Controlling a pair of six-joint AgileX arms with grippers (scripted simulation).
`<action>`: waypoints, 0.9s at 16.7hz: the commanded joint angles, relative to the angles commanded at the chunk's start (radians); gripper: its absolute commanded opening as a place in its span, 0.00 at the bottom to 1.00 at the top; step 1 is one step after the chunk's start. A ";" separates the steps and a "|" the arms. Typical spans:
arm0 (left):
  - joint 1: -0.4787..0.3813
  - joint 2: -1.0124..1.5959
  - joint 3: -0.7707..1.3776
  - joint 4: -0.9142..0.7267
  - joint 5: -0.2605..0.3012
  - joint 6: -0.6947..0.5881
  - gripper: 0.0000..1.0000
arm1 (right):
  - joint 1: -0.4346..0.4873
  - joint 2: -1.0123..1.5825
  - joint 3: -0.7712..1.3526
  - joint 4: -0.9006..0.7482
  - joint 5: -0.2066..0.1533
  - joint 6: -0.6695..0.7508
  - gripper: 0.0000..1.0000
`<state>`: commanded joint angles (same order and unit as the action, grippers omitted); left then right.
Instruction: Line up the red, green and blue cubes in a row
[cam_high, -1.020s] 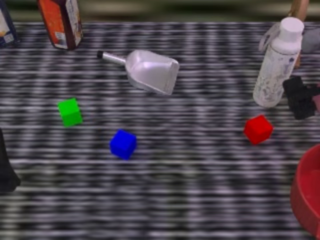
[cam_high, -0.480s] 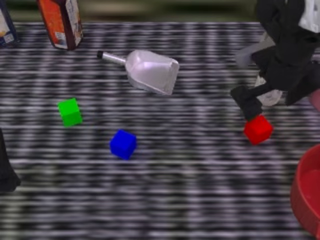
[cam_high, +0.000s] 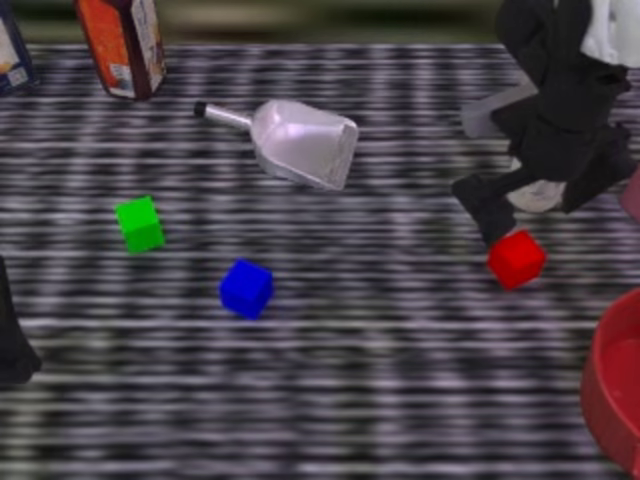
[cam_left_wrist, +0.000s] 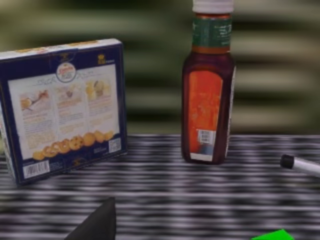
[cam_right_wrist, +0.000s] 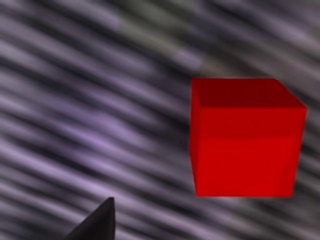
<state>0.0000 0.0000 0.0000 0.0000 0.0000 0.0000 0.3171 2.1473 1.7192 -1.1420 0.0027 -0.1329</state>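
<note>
Top view, starting at the near edge: the left gripper (cam_high: 12, 345) sits parked at nine o'clock, dark against the striped table (cam_high: 380, 400); I cannot tell how its jaws stand. A dark red bowl (cam_high: 615, 385) cuts in at four o'clock. Mid-table, the blue cube (cam_high: 246, 288) lies nearest the centre, the green cube (cam_high: 140, 223) at its ten o'clock, well apart. The red cube (cam_high: 516, 258) rests alone at three o'clock, far from both. Just beyond it hangs the right gripper (cam_high: 535, 205), one finger tip (cam_high: 490, 215) beside the cube's far-left corner, nothing held, jaws spread wide. Right wrist view shows the cube free on the table. Farther back lie a silver scoop (cam_high: 300, 140) and an orange bottle (cam_high: 122, 45).

Judged step: approaching the red cube. Next, centre over it, lower, close, then carry it toward the blue one.
</note>
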 joint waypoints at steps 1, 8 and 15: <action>0.000 0.000 0.000 0.000 0.000 0.000 1.00 | 0.001 0.005 -0.011 0.013 0.000 -0.001 1.00; 0.000 0.000 0.000 0.000 0.000 0.000 1.00 | 0.006 0.105 -0.162 0.272 0.001 0.002 1.00; 0.000 0.000 0.000 0.000 0.000 0.000 1.00 | 0.006 0.118 -0.178 0.295 0.001 0.003 0.85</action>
<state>0.0000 0.0000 0.0000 0.0000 0.0000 0.0000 0.3236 2.2655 1.5415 -0.8468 0.0037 -0.1300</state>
